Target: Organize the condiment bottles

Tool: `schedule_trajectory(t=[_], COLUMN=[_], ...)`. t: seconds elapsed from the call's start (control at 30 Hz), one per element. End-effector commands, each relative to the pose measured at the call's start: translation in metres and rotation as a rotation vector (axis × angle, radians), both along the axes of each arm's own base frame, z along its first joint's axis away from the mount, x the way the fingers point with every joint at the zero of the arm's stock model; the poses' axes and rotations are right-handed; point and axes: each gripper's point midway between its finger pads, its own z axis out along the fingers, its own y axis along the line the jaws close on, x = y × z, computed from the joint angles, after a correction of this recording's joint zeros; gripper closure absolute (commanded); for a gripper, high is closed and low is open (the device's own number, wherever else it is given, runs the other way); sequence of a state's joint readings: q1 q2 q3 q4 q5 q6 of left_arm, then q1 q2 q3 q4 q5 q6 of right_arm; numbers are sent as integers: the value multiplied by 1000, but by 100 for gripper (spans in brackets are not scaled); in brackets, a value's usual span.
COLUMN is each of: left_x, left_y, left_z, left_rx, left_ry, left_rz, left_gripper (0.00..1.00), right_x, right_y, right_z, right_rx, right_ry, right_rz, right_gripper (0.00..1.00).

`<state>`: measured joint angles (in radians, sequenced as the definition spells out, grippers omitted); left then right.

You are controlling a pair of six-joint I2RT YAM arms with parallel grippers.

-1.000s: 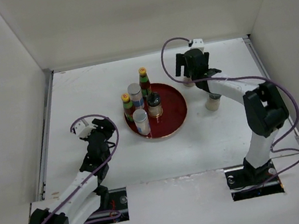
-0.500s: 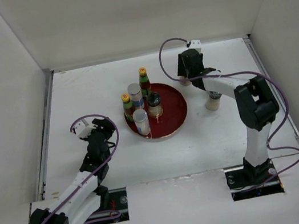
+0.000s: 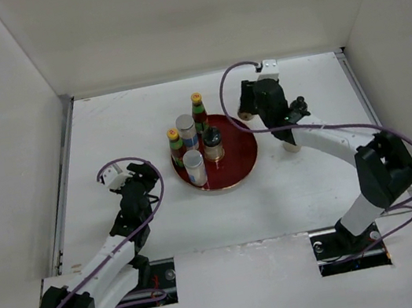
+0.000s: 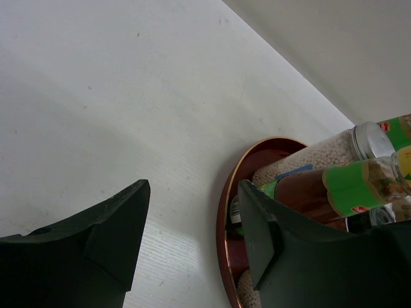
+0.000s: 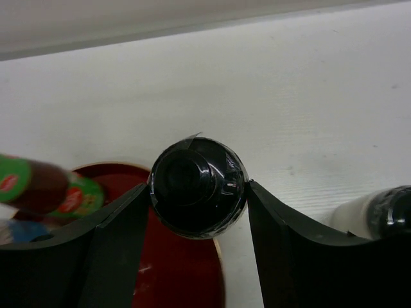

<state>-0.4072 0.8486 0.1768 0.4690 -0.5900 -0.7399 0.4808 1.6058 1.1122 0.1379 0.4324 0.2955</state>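
Condiment bottles stand mostly on the round red plate [image 3: 240, 154]: a yellow-capped sauce bottle [image 3: 199, 112] at the far rim, a second yellow-capped bottle [image 3: 177, 146] at the left, two silver-lidded shakers [image 3: 187, 130] and a dark cruet [image 3: 213, 144]. The green labels carry a red mark, but the print is too small to read. The right gripper [image 5: 198, 196] is clamped on a black-capped bottle [image 5: 192, 179] at the plate's far right rim. Another black-capped pale bottle [image 5: 384, 215] stands on the table [image 3: 120, 121], just right of that gripper. The left gripper [image 4: 192, 224] has its fingers apart, holding nothing, near the plate's left side.
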Motion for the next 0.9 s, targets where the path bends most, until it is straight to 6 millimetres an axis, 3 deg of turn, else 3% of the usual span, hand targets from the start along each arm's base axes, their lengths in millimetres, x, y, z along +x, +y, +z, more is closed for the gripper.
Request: schedule_trajectory(t=[0.0,0.17,0.3,0.43,0.57,0.77,0.87], left_x=[3,2,2,0,1,1,-1], left_y=[-4,-4,-3,-1,-3,-4,-3], left_z=[10,11,15,15,14,16,21], left_rx=[-18,-19,-23,-25,-21,-26,-33], left_ry=[-45,-51,-61,-65,-59,-66,-83], left_rz=[-12,-12,-9,-8,-12,-15,-14], left_gripper=[45,45,45,45,45,45,44], right_x=[-9,-11,-2,0,-8,-40,-62], right_y=[41,76,86,88,83,54,25], right_z=[28,9,-14,-25,0,52,63], right_rx=[84,106,92,93,124,200,211], right_ry=[-93,-52,-12,8,-32,-129,-158], right_rz=[94,173,175,171,163,120,62], right_gripper=[41,41,39,23,1,0,0])
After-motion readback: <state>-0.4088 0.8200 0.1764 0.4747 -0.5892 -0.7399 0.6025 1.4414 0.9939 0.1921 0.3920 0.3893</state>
